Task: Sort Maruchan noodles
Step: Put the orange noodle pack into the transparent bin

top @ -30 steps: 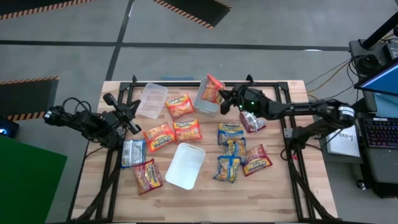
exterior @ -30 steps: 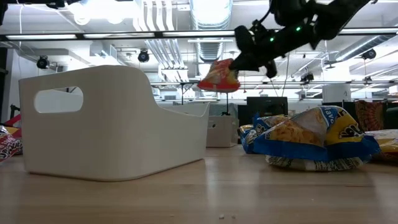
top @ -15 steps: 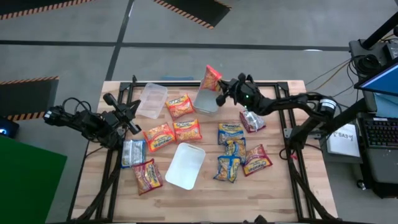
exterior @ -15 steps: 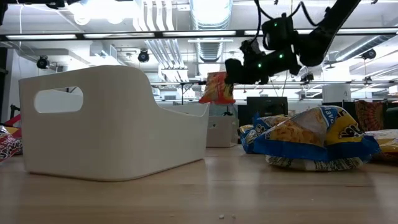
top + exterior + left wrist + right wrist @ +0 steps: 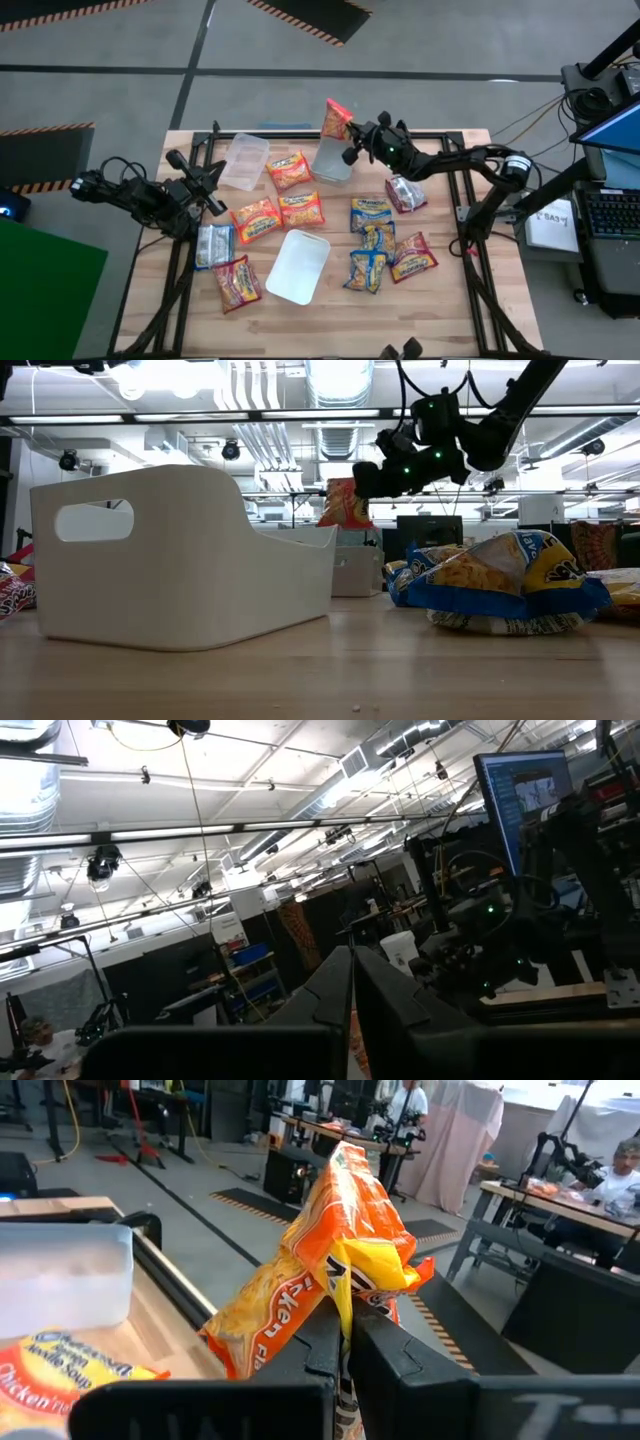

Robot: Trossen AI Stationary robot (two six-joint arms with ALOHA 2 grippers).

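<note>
From above, my right tool (image 5: 347, 127) is clenched on an orange noodle packet (image 5: 336, 118), holding it in the air at the far edge of the tabletop (image 5: 440, 300), just past a clear tray (image 5: 333, 160). My left tool (image 5: 213, 192) waits pinched shut and empty at the left side, near another clear tray (image 5: 243, 160). The other packets lie flat: orange ones (image 5: 290, 170) toward the left and middle, blue-and-yellow ones (image 5: 368, 268) toward the right, with a white bin (image 5: 297, 266) between them.

From tabletop height, the orange noodle packet (image 5: 344, 504) hangs from my right tool (image 5: 366, 482) above the far trays, behind the white bin (image 5: 180, 555).

Past my left wrist, my two fingers (image 5: 385, 995) meet, holding nothing.

Past my right wrist, the orange noodle packet (image 5: 335, 1260) stands crumpled between my closed fingers (image 5: 400, 1355).
</note>
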